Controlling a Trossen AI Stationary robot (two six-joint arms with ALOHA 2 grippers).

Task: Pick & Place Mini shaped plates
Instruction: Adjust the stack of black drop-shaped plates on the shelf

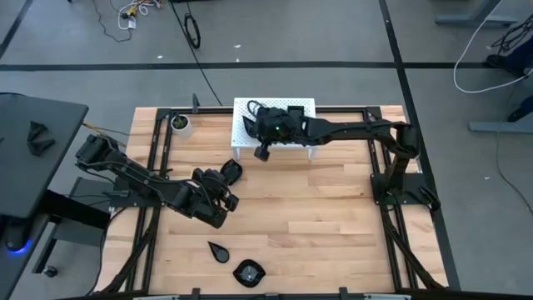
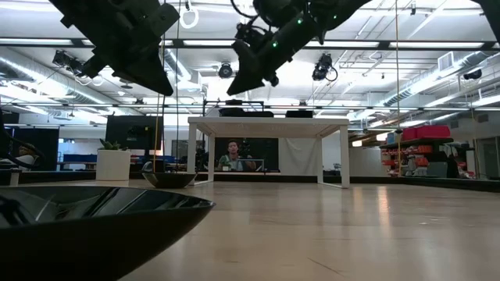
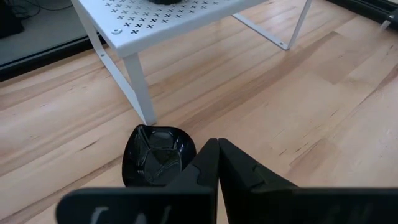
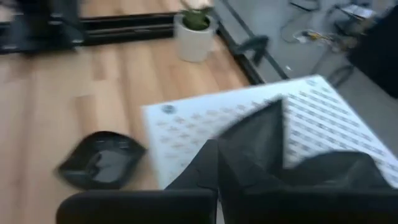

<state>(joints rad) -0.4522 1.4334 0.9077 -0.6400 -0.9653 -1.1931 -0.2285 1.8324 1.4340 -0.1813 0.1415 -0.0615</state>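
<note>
Three glossy black mini plates lie flat on the wooden table: a squarish one [image 1: 232, 171] [image 3: 157, 157] [image 4: 99, 160] by the white shelf's leg, a teardrop one [image 1: 219, 251] and a lobed one [image 1: 248, 272] [image 2: 94, 226] near the near edge. More dark pieces [image 1: 252, 108] [image 3: 165, 1] sit on the shelf top. My left gripper [image 1: 226, 187] [image 3: 217, 146] [image 2: 160, 84] is shut and hangs above the table just short of the squarish plate. My right gripper [image 1: 261, 152] [image 4: 217, 152] [image 2: 238, 82] is shut and hovers over the shelf's near edge.
The white perforated shelf [image 1: 287, 142] [image 2: 266, 122] [image 3: 143, 18] [image 4: 249, 118] stands on thin legs at the far middle of the table. A white cup with a green plant [image 1: 180, 123] [image 4: 196, 28] sits at the far left. Bare wood lies in the middle and right [image 1: 333, 217].
</note>
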